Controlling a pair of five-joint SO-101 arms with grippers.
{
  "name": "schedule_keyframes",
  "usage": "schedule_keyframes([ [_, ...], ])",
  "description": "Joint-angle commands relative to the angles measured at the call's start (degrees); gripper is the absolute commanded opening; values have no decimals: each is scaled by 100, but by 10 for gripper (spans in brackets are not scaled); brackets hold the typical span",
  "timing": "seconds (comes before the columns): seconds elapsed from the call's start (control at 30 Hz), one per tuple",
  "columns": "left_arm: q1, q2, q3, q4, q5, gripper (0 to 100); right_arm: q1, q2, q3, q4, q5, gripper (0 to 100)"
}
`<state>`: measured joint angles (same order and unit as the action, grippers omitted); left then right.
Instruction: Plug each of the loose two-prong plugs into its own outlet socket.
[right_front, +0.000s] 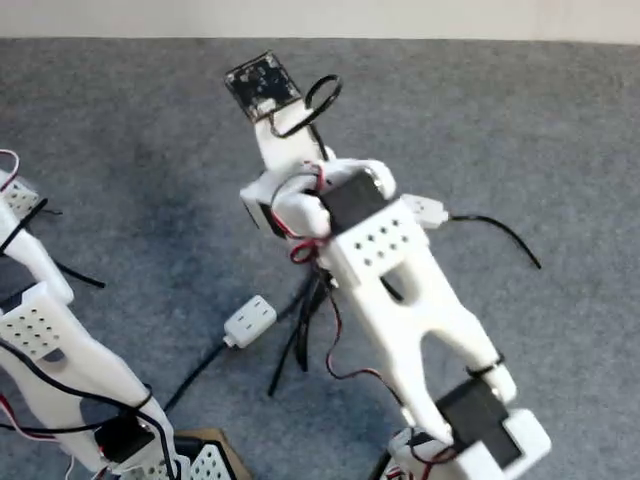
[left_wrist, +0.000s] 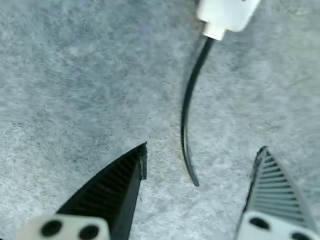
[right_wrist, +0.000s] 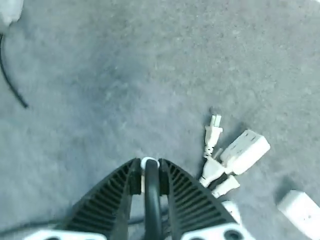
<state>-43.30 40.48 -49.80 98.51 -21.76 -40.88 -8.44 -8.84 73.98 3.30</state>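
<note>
Left claw: we found the left claw (left_wrist: 203, 148) released, its ribbed fingers spread wide over the grey carpet (left_wrist: 75, 75) and holding nothing.
Right claw: the right claw (right_wrist: 148, 161) was clenched on a thin black cord (right_wrist: 150, 200) that ran up between its fingers.
Loose plug: a white moulded two-prong plug (right_wrist: 214, 131) lay flat on the carpet ahead of the right claw, prongs pointing away from it. Two more white plug bodies lay just beside it.
Sockets: a white plastic outlet block (right_wrist: 245, 151) lay against that cluster. In the high view a white three-socket block (right_front: 250, 320) on a black lead lay near the middle arm.
Second connector: a white connector body (left_wrist: 227, 15) lay ahead of the left claw, its short black lead (left_wrist: 187, 115) trailing toward the gap between the fingers. We could not tell whether it had prongs.
Handling: we judged the plugs light, hard and smooth, so apt to twist or slip in a pinch. The cords looked limp and would drag rather than steer a plug.
Where to hold: we judged the flat sides of the plug body, just behind the prongs, the best grip, not the cord.
Risk: the outlet block looked light enough to slide when pushed, so the other claw should brace it.
</note>
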Motion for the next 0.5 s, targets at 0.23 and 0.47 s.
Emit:
schedule_keyframes([
  [0.23, 1200, -2097, -31, 308, -536, 337, -75, -2800, 3495, -2255, 1284, 5],
  [0.47, 2281, -5455, 3670, 185, -1275, 337, -75, -4989, 6738, -3600, 1292, 5],
])
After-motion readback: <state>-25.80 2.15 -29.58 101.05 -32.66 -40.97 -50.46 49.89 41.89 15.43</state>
